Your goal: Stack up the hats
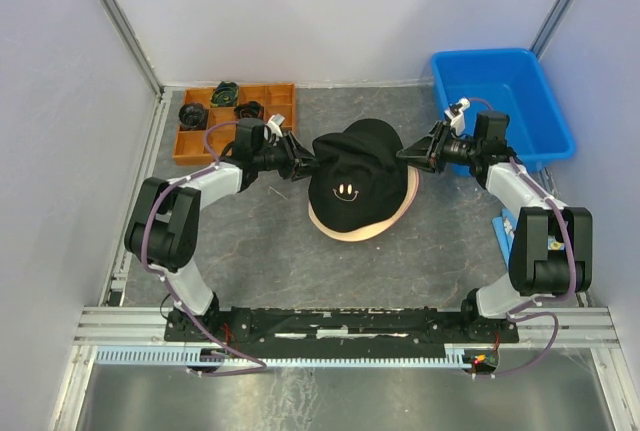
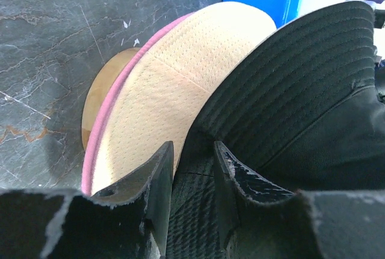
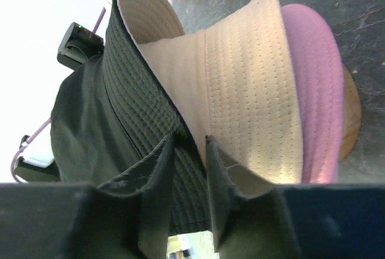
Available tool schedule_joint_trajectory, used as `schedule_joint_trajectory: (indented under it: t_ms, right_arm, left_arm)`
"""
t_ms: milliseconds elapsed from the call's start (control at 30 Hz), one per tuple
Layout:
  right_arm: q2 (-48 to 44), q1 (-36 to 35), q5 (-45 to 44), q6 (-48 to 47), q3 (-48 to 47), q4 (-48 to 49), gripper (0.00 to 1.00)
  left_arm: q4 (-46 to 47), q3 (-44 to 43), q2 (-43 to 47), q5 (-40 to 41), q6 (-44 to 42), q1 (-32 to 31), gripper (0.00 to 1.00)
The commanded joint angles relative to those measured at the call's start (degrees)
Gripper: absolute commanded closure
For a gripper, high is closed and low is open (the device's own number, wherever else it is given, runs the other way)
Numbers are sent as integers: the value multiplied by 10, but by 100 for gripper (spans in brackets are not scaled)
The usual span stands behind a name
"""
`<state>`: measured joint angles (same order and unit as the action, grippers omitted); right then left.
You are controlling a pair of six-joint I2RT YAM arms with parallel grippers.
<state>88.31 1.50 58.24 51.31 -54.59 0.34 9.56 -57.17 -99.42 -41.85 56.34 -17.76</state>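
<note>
The black hat [image 1: 355, 176] with a small smiley rests on the stack in the middle of the table, between both grippers. Under it lies the beige hat [image 1: 395, 213], with a pink hat [image 2: 111, 109] below that on the wooden stand [image 2: 99, 100]. My left gripper [image 1: 305, 163] is partly open around the black hat's left brim [image 2: 194, 151]. My right gripper [image 1: 410, 156] is closing on its right brim [image 3: 189, 142]. The right wrist view shows the black hat [image 3: 90, 127], the beige hat [image 3: 246, 91], the pink hat [image 3: 319, 91] and the stand [image 3: 352, 115]. A second pink hat cannot be made out.
A blue bin [image 1: 505, 101] stands at the back right, close behind my right gripper. An orange tray [image 1: 235, 116] with small dark coiled bundles sits at the back left. Grey walls close in the table on three sides.
</note>
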Motion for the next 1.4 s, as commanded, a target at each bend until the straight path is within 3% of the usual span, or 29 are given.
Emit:
schedule_joint_trajectory:
  t_ms: [0, 67, 267, 300, 367, 533, 1000, 1367]
  right_arm:
    - [-18, 2, 3, -22, -4, -20, 77]
    - [-14, 2, -1, -22, -7, -22, 98]
    - [-11, 4, -35, -31, -2, -54, 100]
    - [-12, 7, -43, -34, -1, -63, 100]
    - [-15, 9, -62, -38, 1, -79, 100]
    - [-24, 12, -85, -39, 10, -88, 100]
    - [-20, 14, -154, -36, 30, -119, 100]
    - [-31, 15, -214, -119, 39, -204, 100]
  left_arm:
    - [23, -22, -4, -4, 14, -4, 61]
    - [23, -23, -4, -5, 14, -4, 61]
    - [25, -14, 2, -5, 12, -4, 50]
    - [26, -10, 4, -3, 12, -4, 53]
    - [31, -2, 7, -1, 12, -4, 69]
    - [34, 12, 9, 6, 11, -4, 96]
    - [56, 73, 11, 21, -17, -4, 97]
    - [45, 111, 4, 38, -39, -7, 97]
